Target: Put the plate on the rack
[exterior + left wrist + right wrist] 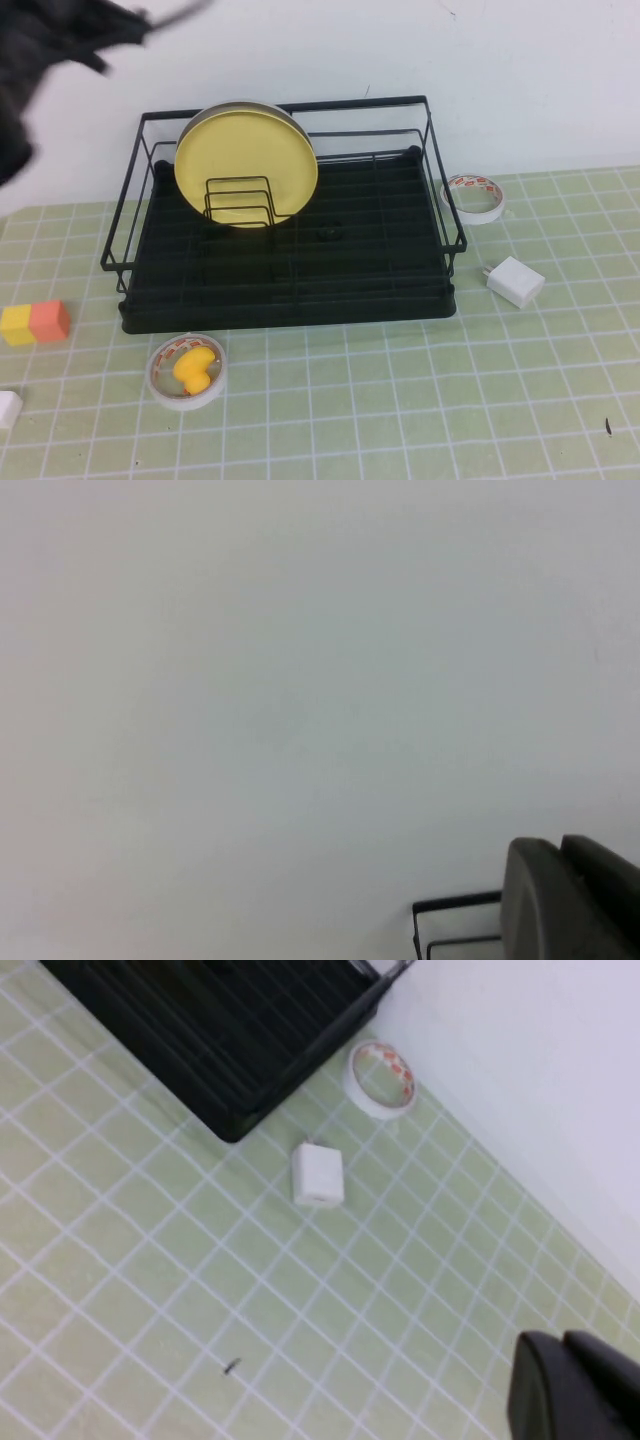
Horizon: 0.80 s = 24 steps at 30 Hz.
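The left gripper (45, 40) was way up in the far left corner of the high view, just a dark blur above the table and well clear of everything. Honestly couldn't tell how its fingers were set, but it had nothing in it. Its wrist camera showed mostly blank white wall plus a corner of the rack's wire frame. The right gripper (575, 1385) didn't show up in the high view at all. Its own camera caught just a dark bit of it over the green checked mat (150, 1290), empty, and whether open or closed, no idea.

Moving outward: the plate (246, 165) was standing on edge in the wire loops at the far left of the rack (290, 290), leaning back toward the rail. Looked like it had a greyer rim of its own.

So the job looked pretty much done to me. Plate in, nothing holding it. All that seemed left was parking the arm.

Other stuff lying around: a tape roll (474, 197) and a white charger (515, 281) to the right of the rack, another tape roll with a yellow toy (192, 371) inside it out front, and two blocks (34, 323) on the left.
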Available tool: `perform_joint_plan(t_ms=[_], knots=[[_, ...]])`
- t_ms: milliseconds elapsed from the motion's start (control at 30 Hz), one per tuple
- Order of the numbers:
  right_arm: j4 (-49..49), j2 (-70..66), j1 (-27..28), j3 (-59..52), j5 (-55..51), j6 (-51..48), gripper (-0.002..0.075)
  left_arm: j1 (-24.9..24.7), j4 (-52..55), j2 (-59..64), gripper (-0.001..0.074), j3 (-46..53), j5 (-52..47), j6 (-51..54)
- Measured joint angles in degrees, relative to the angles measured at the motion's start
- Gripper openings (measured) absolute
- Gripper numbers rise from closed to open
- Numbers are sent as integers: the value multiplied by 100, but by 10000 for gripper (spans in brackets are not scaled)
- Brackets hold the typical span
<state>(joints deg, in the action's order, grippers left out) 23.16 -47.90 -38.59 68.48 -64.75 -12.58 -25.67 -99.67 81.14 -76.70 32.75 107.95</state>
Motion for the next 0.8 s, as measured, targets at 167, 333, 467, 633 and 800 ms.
perform_joint_plan(t_ms=[167, 333, 467, 633, 800], knots=[[-157, 804, 0, -1375, 791, 268, 4, -101, -130, -1065, 0, 544, -38, -218], [-587, 1424, 0, -2775, 1824, 398, 3, -120, -154, -2248, 0, 1447, -356, -894], [-906, 1749, 0, -3599, 2507, 427, 3, -120, -163, -3125, 0, 2345, -493, -1199], [-1295, 1877, 0, -4196, 2974, 449, 3, -120, -163, -4204, -1, 3500, -1048, -1376], [-1722, 1889, 0, -4497, 3032, 489, 2, -120, -152, -5099, -1, 4422, -1683, -1491]])
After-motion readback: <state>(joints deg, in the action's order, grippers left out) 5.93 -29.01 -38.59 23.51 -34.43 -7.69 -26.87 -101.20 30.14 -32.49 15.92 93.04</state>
